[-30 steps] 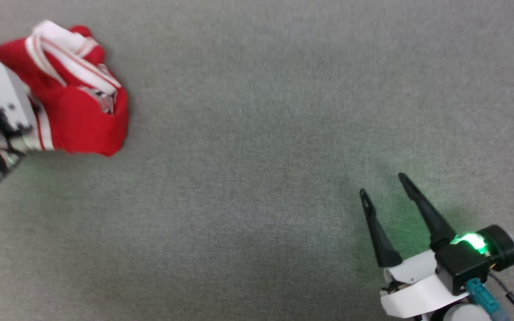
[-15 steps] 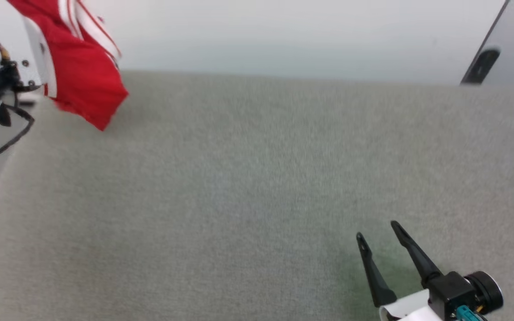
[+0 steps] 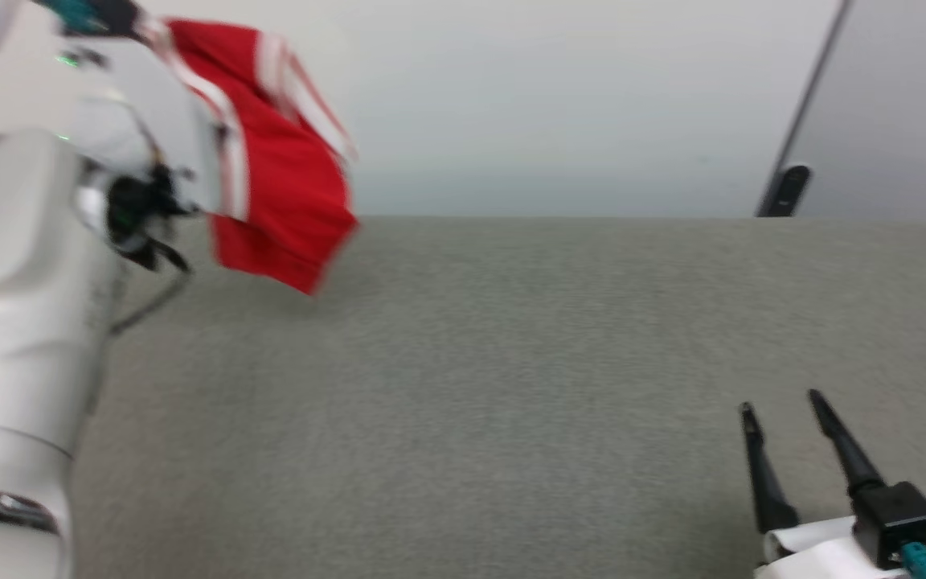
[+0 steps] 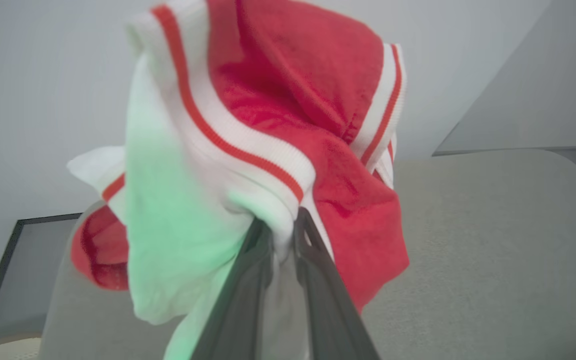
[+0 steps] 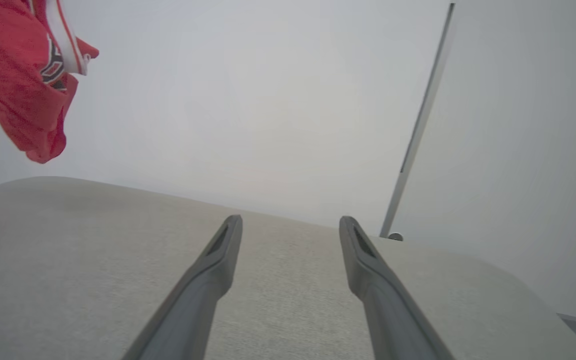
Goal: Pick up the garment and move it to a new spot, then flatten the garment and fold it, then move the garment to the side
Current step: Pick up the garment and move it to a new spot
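The left gripper (image 4: 279, 222) pinches a white striped fold of the garment (image 3: 286, 201), which hangs limp and light above the bench's (image 3: 511, 386) far-left corner. The right gripper (image 3: 780, 400) gapes empty; a free hem looks the best second hold.

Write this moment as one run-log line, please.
step: pick-up | left gripper: shut on garment | garment: hanging above grey surface | right gripper: open, empty

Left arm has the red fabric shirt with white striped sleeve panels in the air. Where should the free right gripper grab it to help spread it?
Probably the lowest red corner of the red fabric shirt, coming from the robot's right. It hangs bunched from the left gripper, shut on a white striped band; that corner dangles free on the side facing the open right gripper.
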You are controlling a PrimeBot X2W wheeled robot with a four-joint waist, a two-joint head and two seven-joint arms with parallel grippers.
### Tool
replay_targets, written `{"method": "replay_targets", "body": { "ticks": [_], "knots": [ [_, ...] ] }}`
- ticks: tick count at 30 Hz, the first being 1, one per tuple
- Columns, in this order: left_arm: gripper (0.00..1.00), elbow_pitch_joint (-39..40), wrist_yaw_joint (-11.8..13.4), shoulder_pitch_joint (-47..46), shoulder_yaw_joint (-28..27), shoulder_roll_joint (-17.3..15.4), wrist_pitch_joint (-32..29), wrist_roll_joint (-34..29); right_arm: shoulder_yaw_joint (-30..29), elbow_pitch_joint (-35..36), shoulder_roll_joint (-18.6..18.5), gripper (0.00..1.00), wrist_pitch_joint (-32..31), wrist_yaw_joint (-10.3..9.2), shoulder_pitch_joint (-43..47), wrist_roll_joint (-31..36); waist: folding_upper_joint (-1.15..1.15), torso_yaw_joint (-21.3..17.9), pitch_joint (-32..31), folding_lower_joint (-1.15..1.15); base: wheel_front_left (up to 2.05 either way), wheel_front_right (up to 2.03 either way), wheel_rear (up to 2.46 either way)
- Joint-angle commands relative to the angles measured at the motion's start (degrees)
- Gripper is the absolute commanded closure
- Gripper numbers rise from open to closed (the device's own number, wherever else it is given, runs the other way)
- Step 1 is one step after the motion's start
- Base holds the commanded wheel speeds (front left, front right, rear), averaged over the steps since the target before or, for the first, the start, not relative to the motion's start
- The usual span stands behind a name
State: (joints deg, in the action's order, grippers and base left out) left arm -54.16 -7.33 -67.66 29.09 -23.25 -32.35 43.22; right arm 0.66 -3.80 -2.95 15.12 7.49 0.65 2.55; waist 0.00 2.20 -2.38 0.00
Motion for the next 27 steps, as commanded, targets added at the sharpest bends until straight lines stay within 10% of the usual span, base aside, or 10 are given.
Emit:
{"method": "replay_targets", "body": {
  "ticks": [1,14,27],
  "knots": [
    [1.0,1.23,-0.22,1.19,0.22,0.5,0.01,0.5,-1.09,-0.1,0.09,0.0,0.04,0.0,0.03,0.82,0.0,-5.09,0.52,0.0,0.0,0.0,0.0],
    [1.0,15.57,3.55,12.8,3.49,5.58,-6.57,3.4,-10.71,0.29,-0.23,0.0,0.06,-0.01,0.48,3.48,0.0,-17.1,2.59,0.0,0.0,0.0,0.0],
    [1.0,26.27,6.72,24.18,7.31,5.65,-15.06,6.04,-9.74,-0.09,0.13,0.0,0.05,0.0,-2.9,0.19,0.0,-21.2,9.97,0.0,0.0,0.0,0.0]
  ]
}}
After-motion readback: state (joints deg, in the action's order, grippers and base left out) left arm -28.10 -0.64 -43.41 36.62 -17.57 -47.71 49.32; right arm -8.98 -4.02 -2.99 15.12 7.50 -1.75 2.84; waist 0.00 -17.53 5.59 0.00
